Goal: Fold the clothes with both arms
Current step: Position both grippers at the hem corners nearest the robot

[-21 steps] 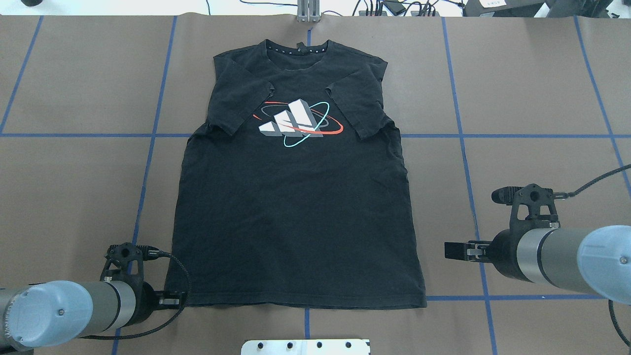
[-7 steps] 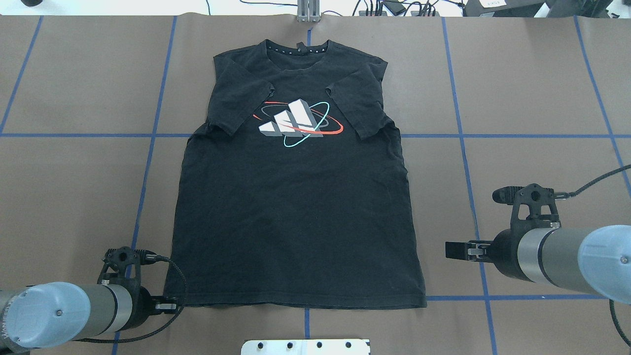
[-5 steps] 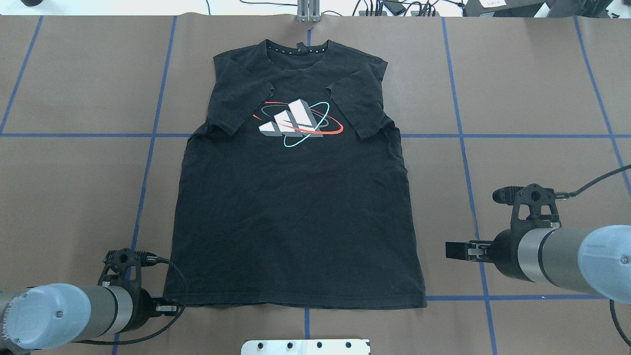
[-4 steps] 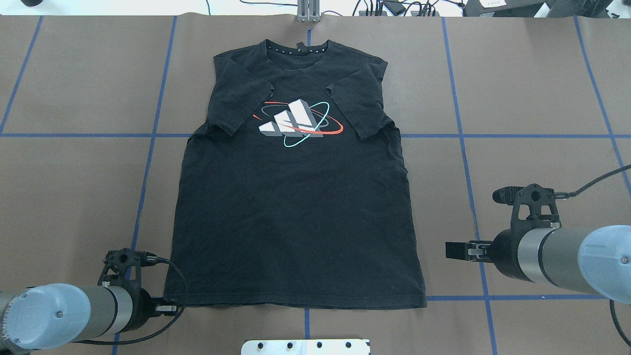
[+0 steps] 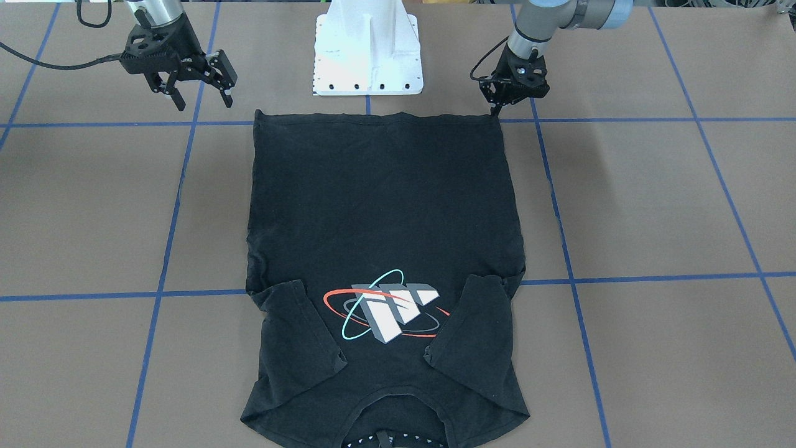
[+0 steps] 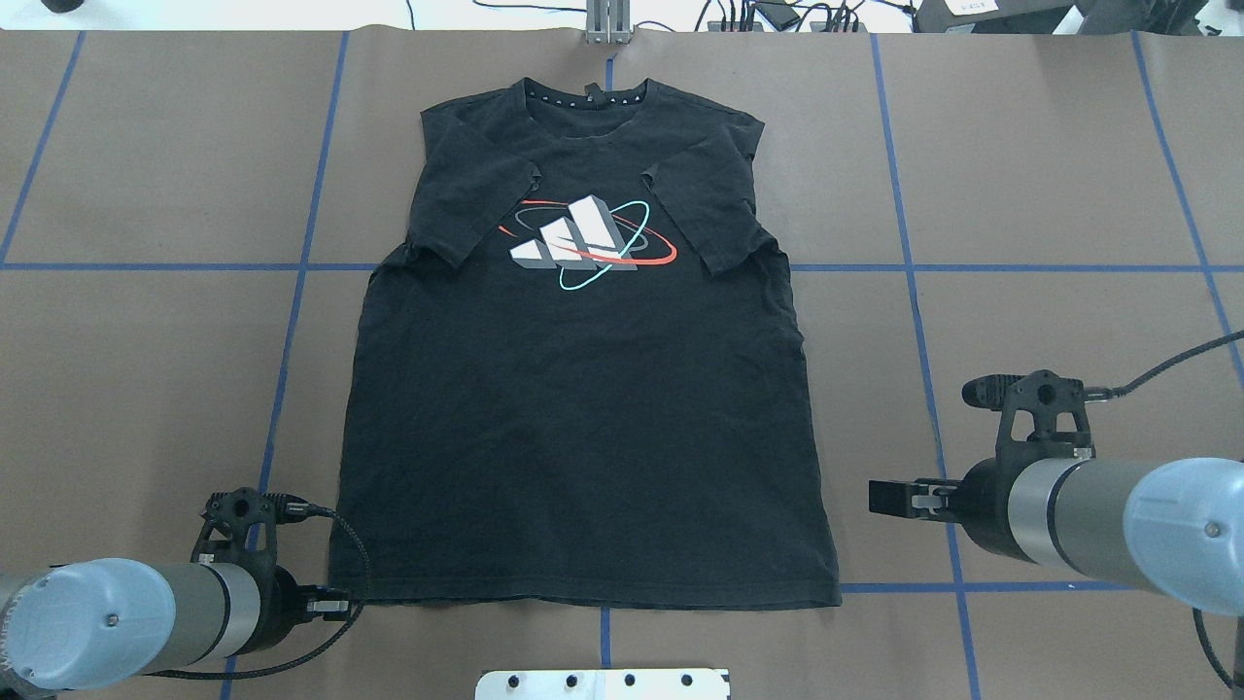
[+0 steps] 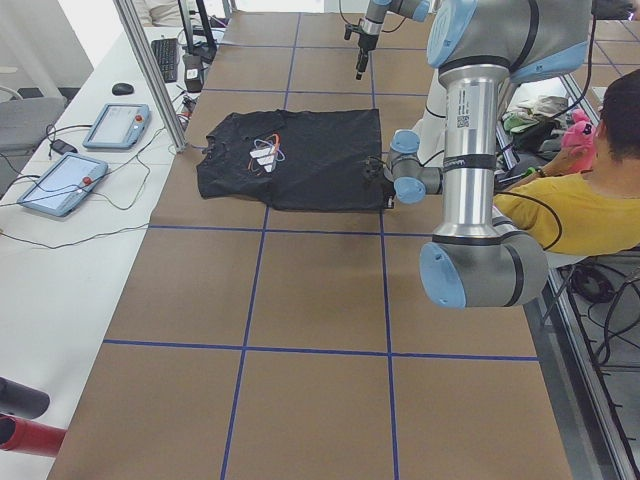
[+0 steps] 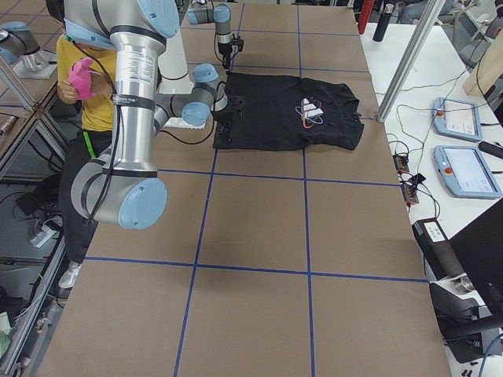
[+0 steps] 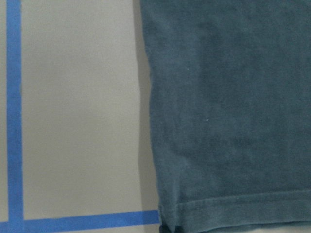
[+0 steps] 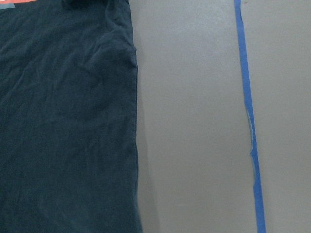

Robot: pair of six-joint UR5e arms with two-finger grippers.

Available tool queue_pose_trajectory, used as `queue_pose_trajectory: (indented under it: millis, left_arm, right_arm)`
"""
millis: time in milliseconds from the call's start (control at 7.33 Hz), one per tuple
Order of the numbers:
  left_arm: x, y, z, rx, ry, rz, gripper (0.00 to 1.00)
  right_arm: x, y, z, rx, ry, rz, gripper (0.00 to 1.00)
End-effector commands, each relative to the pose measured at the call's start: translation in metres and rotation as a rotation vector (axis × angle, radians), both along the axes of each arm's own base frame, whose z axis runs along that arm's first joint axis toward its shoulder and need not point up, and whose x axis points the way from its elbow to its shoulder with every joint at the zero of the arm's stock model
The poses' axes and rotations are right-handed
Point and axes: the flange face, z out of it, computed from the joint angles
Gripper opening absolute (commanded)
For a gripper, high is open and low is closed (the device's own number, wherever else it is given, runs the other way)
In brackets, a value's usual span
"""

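Left arm [image 6: 146, 622], right arm [image 6: 1069, 506], either side of white mounting base [image 5: 367, 50]: grey metal tubes, light-blue round joint caps, one small screw per cap. Black braided cables at wrists. Left gripper [image 5: 496, 112], right gripper [image 5: 205, 102]: black, two-fingered. Base edge: row of dark screw holes.

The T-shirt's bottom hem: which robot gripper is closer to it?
The left. The left gripper sits right at one corner of the T-shirt hem; the right gripper hangs open beyond the opposite corner, clear of the fabric.
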Motion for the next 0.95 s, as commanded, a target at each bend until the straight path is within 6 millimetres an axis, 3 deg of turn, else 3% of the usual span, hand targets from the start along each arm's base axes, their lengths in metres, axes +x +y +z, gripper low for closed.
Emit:
queue_pose_trajectory:
  millis: [0,273,409,545,818]
  left_arm:
    - [0.0,0.0,-0.001,-0.01,0.004,-0.009,0.0]
    - [0.002,0.0,-0.004,-0.015,0.011,-0.012,0.0]
    - [0.002,0.0,-0.004,-0.015,0.01,-0.012,0.0]
    - [0.002,0.0,-0.005,-0.029,0.015,-0.023,0.0]
    - [0.002,0.001,-0.006,-0.037,0.019,-0.029,0.0]
  right_arm:
    - [-0.033,0.039,0.004,0.013,0.007,0.02,1.0]
    - [-0.079,0.078,0.021,0.056,0.035,0.031,1.0]
    - [-0.109,0.082,0.035,0.054,0.055,0.044,0.99]
    - [-0.125,0.084,0.039,0.053,0.06,0.057,0.97]
    - [-0.12,0.083,0.041,0.057,0.063,0.065,0.88]
